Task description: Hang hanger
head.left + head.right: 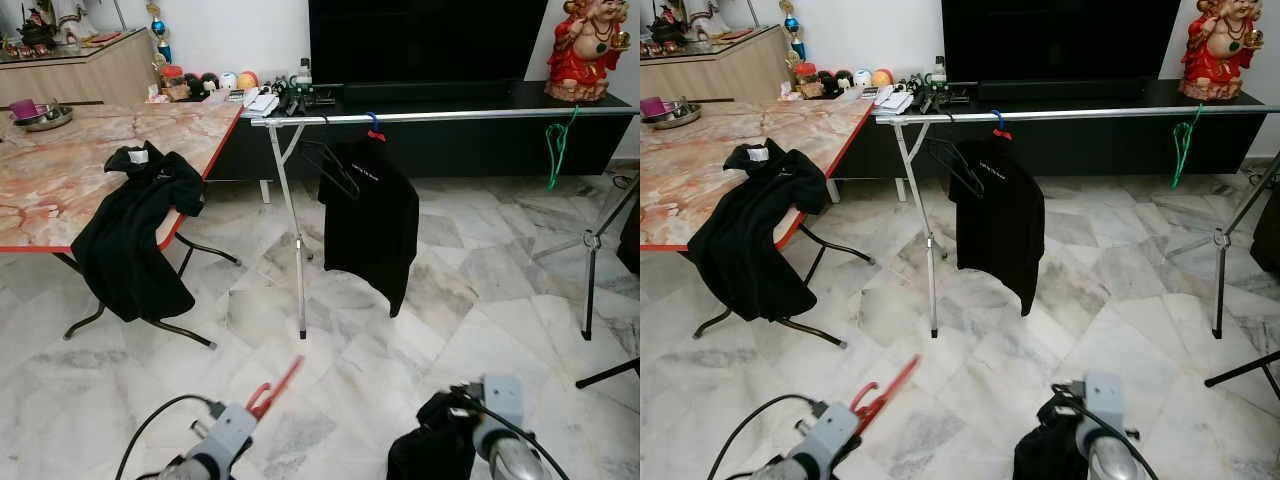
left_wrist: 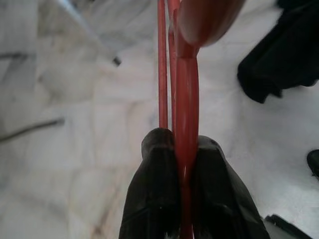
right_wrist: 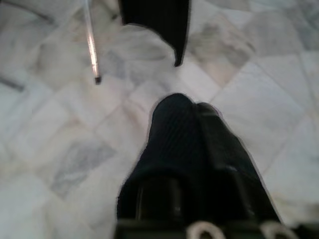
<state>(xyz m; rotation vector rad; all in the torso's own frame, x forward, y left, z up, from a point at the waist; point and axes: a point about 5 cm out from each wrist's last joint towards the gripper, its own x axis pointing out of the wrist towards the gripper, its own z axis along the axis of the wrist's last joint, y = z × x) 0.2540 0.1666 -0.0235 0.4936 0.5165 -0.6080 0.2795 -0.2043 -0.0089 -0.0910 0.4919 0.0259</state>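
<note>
While I look down over the marble floor [image 1: 470, 300], I have open tile between me and the clothes rail [image 1: 440, 117], which crosses the room at my twelve o'clock from its near leg [image 1: 298, 250] out past the right edge. The table [image 1: 60, 170] closes off my ten o'clock, its red edge overhung by a black jacket [image 1: 135, 235] that droops towards the floor; a tripod leg [image 1: 590, 270] stands at two o'clock. On the rail hangs a black shirt [image 1: 368, 225] on a blue-hooked hanger, with small white chest lettering too fine for me to read, an empty black hanger [image 1: 335, 165] beside it, and a green hanger [image 1: 556, 145] further right. A white tag at the jacket's collar is also unreadable. My left gripper [image 2: 185, 164] sits low at seven o'clock, forearm angled forward, fingers [image 2: 157, 189] pinched tight on the red hanger [image 1: 272, 392], which points up and ahead towards the rail, well apart from it. My right gripper [image 3: 192, 124] is low at five o'clock, clamped into a bundle of black cloth [image 1: 430, 445] held well above the floor.
</note>
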